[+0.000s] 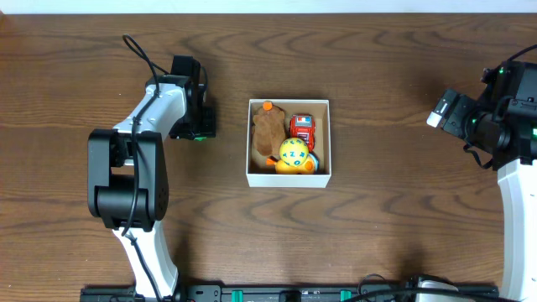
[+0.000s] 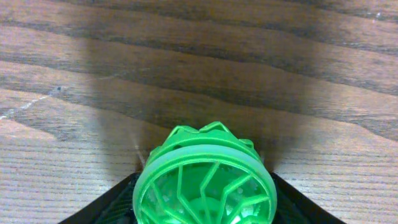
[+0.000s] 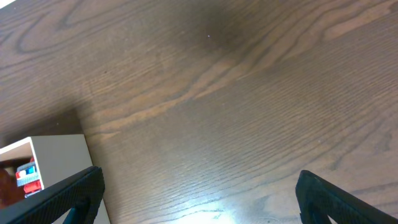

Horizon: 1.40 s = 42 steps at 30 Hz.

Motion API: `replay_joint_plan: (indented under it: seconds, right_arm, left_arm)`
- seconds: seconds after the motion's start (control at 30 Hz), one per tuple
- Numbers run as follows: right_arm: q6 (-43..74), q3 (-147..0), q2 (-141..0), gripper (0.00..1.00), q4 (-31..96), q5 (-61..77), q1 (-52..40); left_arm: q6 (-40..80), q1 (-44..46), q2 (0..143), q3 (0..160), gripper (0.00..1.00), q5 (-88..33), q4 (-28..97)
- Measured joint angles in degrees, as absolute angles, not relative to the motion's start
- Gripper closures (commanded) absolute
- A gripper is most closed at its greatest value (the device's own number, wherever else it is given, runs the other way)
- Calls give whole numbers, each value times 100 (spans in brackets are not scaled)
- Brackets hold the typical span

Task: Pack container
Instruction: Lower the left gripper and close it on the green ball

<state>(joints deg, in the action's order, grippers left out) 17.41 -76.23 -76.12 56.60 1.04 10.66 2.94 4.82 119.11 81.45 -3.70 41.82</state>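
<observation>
The container, a square white box with a tan-brown inside, stands mid-table. It holds a brown toy, a red car and a yellow ball. My left gripper is left of the container, low over the table, and is part open around a green lattice toy. Its black fingers flank the toy. My right gripper is far right of the container, open and empty. Its fingers are spread wide over bare wood. The container's corner shows at the left of the right wrist view.
The table is dark brown wood. The left arm's body stands at the front left. The right arm's body stands at the right edge.
</observation>
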Motion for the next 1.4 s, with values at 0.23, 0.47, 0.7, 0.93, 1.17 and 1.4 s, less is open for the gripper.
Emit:
replay_joint_plan:
  seconds: [0.23,0.47,0.7,0.93,1.17,1.4]
  right_arm:
    - [1741,-7623,-7612,1,5658,104,1066]
    - [1741,-7623,-7612,1,5660,104,1066]
    - [1741,-7623,-7612,1,5658,104,1066]
    - [1741,-7623,-7612,1,5660,104,1066]
    - [1741,-7623,-7612,1,5658,104,1066]
    - [1741,-7623,-7612,1,5660,104,1066]
  left_arm:
    - [279,482,11911,8145,39,-370,4230]
    - [276,482,11815,8193,43,-390,4713]
    - [117,482,10722,8372,38,-327,4720]
    - [102,482,10726,8501,37,-274,4560]
    - [60,482,11662,8499,29,-259,4464]
    - [56,482,11893,8488,28,-259,4327]
